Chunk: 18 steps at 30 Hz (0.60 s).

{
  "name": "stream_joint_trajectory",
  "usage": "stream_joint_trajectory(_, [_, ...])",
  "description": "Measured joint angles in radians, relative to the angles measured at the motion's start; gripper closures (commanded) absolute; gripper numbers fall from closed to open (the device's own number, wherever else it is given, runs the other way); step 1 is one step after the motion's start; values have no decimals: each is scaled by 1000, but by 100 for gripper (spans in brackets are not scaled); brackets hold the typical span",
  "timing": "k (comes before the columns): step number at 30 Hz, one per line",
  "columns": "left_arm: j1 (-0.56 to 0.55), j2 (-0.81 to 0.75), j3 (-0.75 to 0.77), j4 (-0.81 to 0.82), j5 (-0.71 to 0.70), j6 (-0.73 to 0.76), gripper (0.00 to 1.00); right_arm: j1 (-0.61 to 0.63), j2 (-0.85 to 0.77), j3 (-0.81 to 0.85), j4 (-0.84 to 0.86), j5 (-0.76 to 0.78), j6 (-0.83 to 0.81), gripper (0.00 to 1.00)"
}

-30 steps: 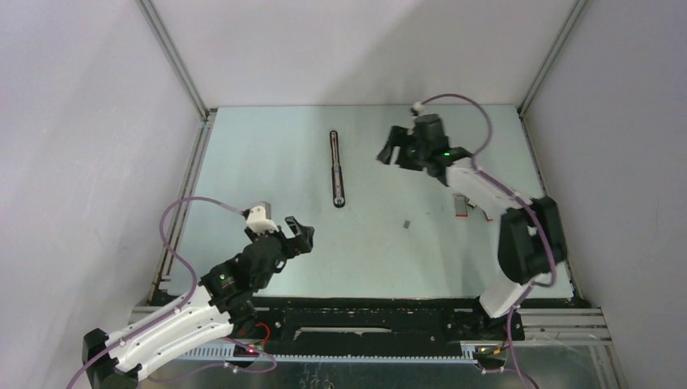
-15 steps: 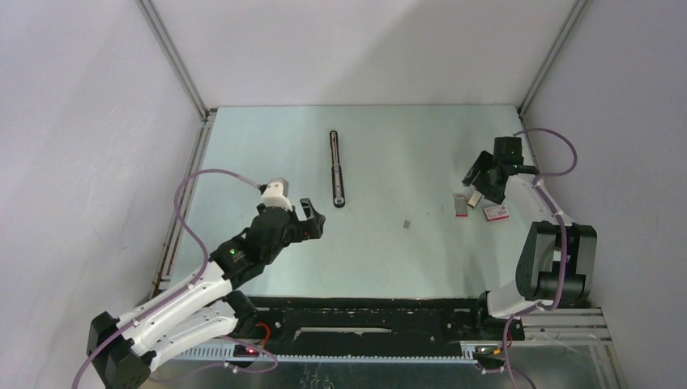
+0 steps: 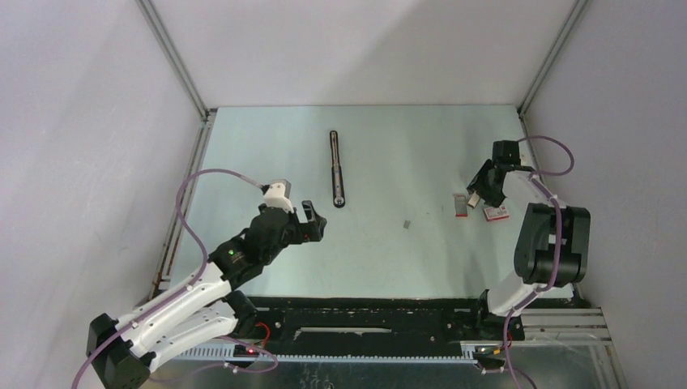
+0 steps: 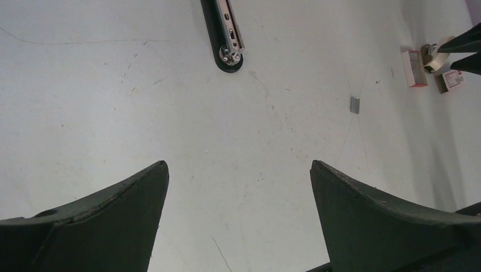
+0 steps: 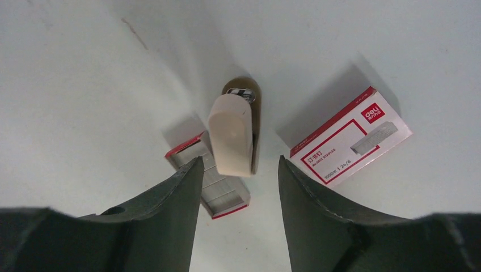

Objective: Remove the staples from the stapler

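While left hand (image 4: 239,165) gapes | right hand (image 5: 239,161) spread (box (image 5: 349,136) print legible only in wrist view)

A small flat white cardboard box with red edges (image 5: 350,135) lies on the pale bench (image 5: 85,68). At one corner of the box top there is a red patch (image 5: 373,113). On the patch the name "deli" stands in white letters. Right by it are tiny white signs, too small to read. A thin red frame on the white top holds three short lines of red print. The last line ends in "24/6". The other two lines are too small to read for sure. Next to the print there is a little grey drawing.
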Motion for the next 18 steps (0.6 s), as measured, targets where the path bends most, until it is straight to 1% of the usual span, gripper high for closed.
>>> stream_joint_trajectory(3, [1,-2,-10,4,8,-12,0,-5,35,2,8,1,3,41])
stream_joint_trajectory(8, [1,-2,-11,4,16,-15,0,-5,85,43,21,1,7,46])
stream_joint_trajectory(15, [1,-1,-11,10,24,-15,0,-4,162,102,42,24,7,57])
stream_joint_trajectory(17, [1,0,-11,11,24,-16,0,-5,179,110,42,31,7,63])
stream_joint_trajectory(18, [1,0,-13,16,24,-16,0,-5,182,110,42,33,6,67])
